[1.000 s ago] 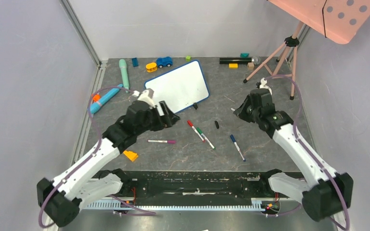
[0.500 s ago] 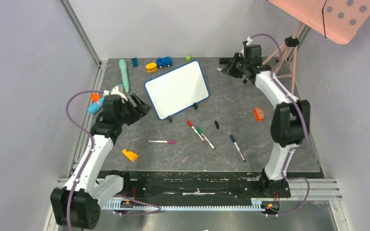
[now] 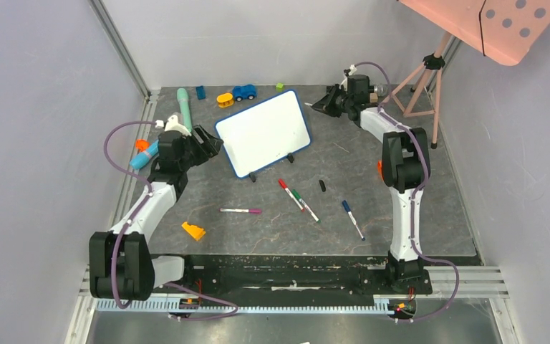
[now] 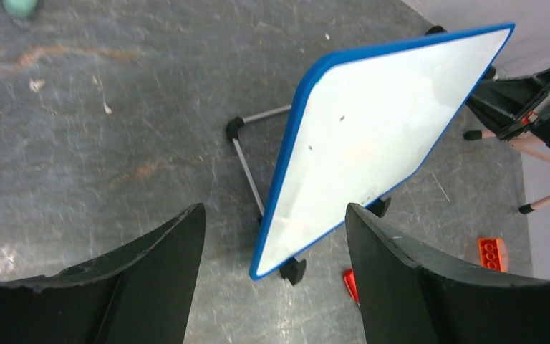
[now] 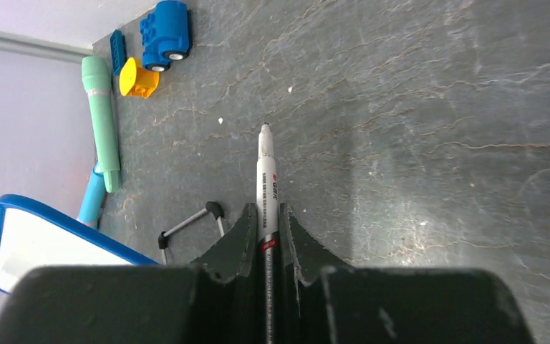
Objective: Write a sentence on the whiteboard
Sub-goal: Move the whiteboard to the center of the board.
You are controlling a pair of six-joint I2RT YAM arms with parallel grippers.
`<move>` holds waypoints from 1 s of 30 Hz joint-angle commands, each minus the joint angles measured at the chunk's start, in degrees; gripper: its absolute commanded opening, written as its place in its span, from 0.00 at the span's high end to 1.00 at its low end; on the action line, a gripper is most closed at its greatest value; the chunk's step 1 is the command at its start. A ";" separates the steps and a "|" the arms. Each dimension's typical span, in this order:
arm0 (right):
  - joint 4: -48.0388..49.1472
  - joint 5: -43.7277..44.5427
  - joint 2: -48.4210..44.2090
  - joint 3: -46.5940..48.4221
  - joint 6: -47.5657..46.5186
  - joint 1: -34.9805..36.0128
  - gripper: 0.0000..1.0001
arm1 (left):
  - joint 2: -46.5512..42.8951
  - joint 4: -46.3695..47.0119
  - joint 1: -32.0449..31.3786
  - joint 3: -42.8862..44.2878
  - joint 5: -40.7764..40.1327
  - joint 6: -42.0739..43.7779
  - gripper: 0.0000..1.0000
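Note:
The whiteboard (image 3: 263, 131) stands tilted on its black feet at the table's back middle, blue-framed, its face blank. No sentence shows on it. My left gripper (image 3: 211, 142) is open and empty just left of the board's left edge. In the left wrist view the board (image 4: 372, 136) lies between and beyond the open fingers (image 4: 165, 265). My right gripper (image 3: 324, 105) is shut on a white marker (image 5: 266, 172) with its black tip bare, pointing left near the board's upper right corner. The board's corner (image 5: 36, 247) shows in the right wrist view at lower left.
Red (image 3: 285, 188), green (image 3: 302, 202), blue (image 3: 352, 218) and pink-capped (image 3: 240, 211) markers and a black cap (image 3: 322, 185) lie in front of the board. A teal flashlight (image 3: 184, 107), toy car (image 3: 243, 92), orange wedge (image 3: 194, 231) and pink tripod (image 3: 415, 79) stand around.
My left arm drew back from the board's lower left corner to its left edge. My right arm swung from the right middle to the back, then left toward the board's upper right corner.

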 commanded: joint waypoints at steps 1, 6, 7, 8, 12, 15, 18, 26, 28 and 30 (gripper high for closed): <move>6.98 -4.98 1.26 -0.10 0.14 1.41 1.00 | 2.19 6.84 1.60 1.59 -0.13 5.83 0.24; 8.73 -6.84 3.13 -0.34 0.81 1.77 1.00 | 6.80 8.16 2.88 4.04 5.22 8.31 0.28; 8.02 -6.99 3.53 0.11 0.55 1.86 1.00 | 8.12 7.98 3.02 4.91 6.16 9.10 0.28; 7.27 -7.25 3.97 0.73 0.11 1.99 1.00 | 9.36 7.90 3.07 5.80 7.15 9.85 0.28; 5.57 -8.34 4.38 0.49 -1.11 2.60 1.00 | 12.94 10.95 3.07 7.38 13.58 13.19 0.30; 5.25 -8.18 3.32 -2.01 -1.44 2.99 1.00 | 15.12 12.87 3.07 8.12 16.84 13.57 0.33; 5.17 -8.01 1.98 -3.65 -1.97 3.37 1.00 | 17.86 13.88 3.07 9.41 20.99 13.77 0.39; 4.27 -7.78 -1.22 -6.69 -2.48 3.36 1.00 | 23.00 11.41 3.07 13.80 24.10 16.23 0.50; 4.29 -8.48 -1.89 -7.19 -2.63 3.36 1.00 | 23.84 10.84 3.07 14.62 24.39 16.93 0.51; 4.29 -8.70 -2.63 -8.24 -2.93 3.29 1.00 | 24.69 10.94 3.07 15.26 25.99 18.15 0.53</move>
